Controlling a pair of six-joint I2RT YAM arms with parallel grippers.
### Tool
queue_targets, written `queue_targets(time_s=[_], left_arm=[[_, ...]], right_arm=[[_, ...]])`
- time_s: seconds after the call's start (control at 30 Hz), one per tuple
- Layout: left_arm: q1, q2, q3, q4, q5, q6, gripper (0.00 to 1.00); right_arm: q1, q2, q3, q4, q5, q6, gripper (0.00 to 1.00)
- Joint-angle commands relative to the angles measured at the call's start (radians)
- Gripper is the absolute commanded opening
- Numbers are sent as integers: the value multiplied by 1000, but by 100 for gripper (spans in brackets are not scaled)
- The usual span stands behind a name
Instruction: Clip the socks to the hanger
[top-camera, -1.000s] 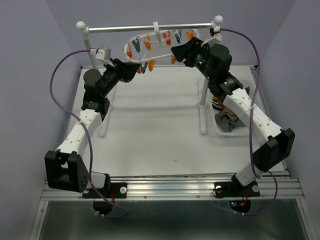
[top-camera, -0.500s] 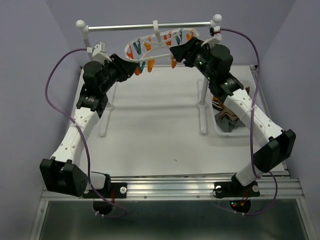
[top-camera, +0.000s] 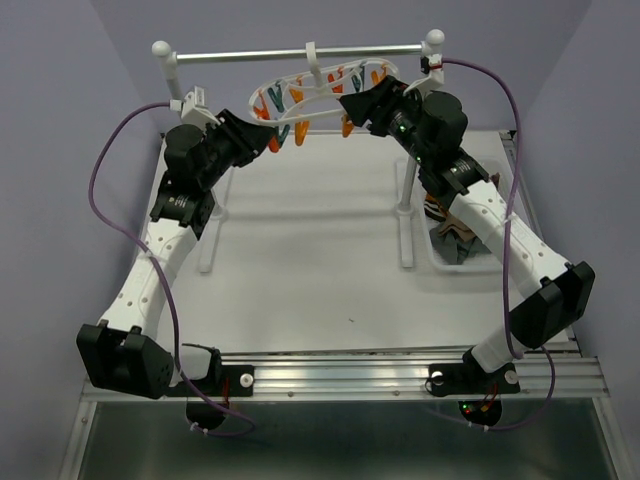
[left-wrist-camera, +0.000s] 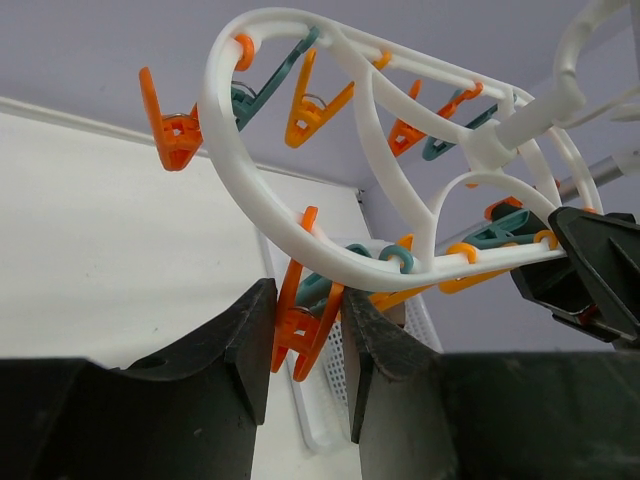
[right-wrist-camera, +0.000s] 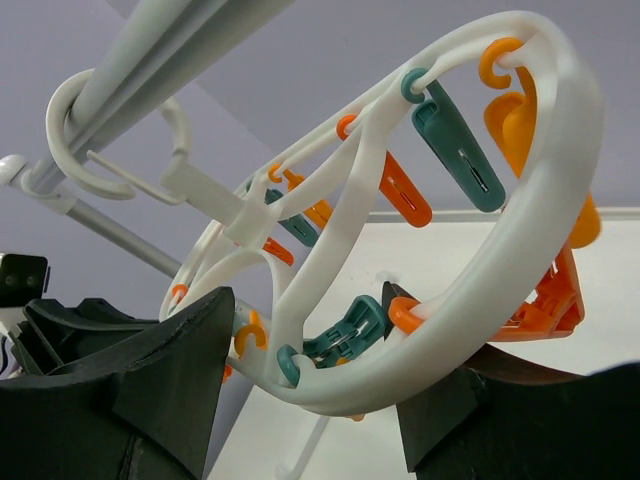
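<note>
Hanger (left-wrist-camera: 235, 195) is the whole story right now, hooked over the metal crossbar (top-camera: 300, 52) at the back of the table with both arms reaching up to it. Over the last second the left arm has turned the left gripper (left-wrist-camera: 305, 322), keeping its fingers at the ring's near-left end. The right arm has barely budged on the opposite side. The ring has rocked a touch with the contact. In the left wrist view the fingers are pressed against both sides of an orange clip (left-wrist-camera: 298, 300) dangling under the rim, so that clip looks ready to be squeezed apart. The right gripper (right-wrist-camera: 310, 340) has its jaws spread around the rim, with a gap showing beside one finger, and it looks to be steadying the rim, not pinching it. For the task, that reads as set-up only: no sock hangs on any clip. The socks (top-camera: 455, 240) lie bundled in the white bin (top-camera: 436, 258) at the table's right edge, beneath the right arm and well apart from both grippers. No brand, label or lettering can be read anywhere.
</note>
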Motion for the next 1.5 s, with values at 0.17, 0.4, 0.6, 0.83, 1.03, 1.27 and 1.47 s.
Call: queue_targets(time_s=[0.17, 0.4, 0.6, 0.83, 1.03, 1.27, 1.47], left_arm=[[4, 74, 42, -32, -3, -32, 0], [4, 89, 143, -220, -115, -34, 0], [2, 54, 61, -149, -103, -69, 0], [2, 3, -36, 17, -9, -54, 0], [2, -55, -93, 57, -26, -81, 0], [2, -69, -116, 109, -48, -69, 0], [2, 0, -58, 99, 44, -41, 0]], right_arm=[[1, -41, -37, -29, 3, -38, 66], [1, -58, -52, -29, 27, -45, 66], [1, -61, -60, -23, 18, -45, 66], [1, -66, -72, -18, 12, -45, 66], [1, -59, -72, -17, 7, -48, 66], [1, -52, -66, -12, 10, -53, 67], [1, -49, -59, -14, 16, -68, 66]])
